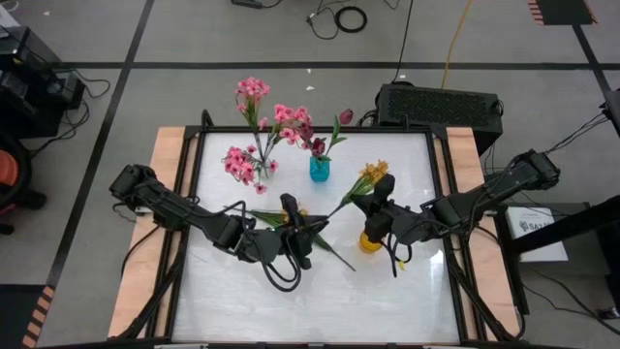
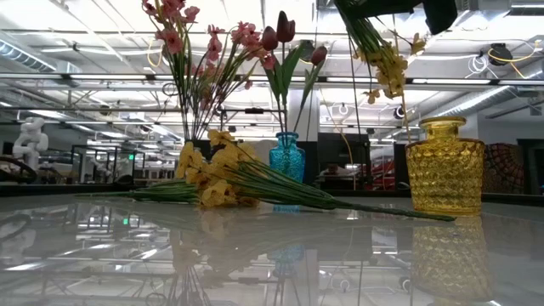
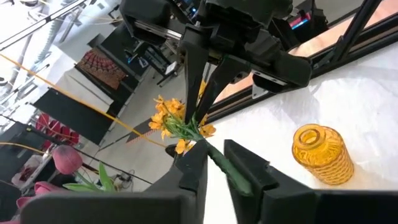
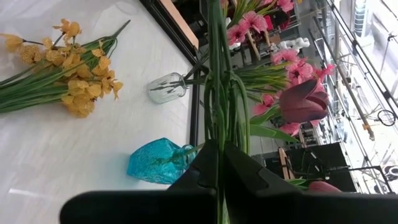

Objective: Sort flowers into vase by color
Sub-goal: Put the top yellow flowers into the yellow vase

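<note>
Your right pincer (image 1: 376, 199), pinching a yellow spray (image 1: 371, 175), hangs just above the yellow vase (image 1: 370, 240) at centre-right, blooms pointing down. Your left pincer (image 1: 295, 237) narrows around the stem of the same spray.

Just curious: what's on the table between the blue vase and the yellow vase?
Nothing stands between the blue vase and yellow vase except green stems lying on the table, seen in the low view.
</note>
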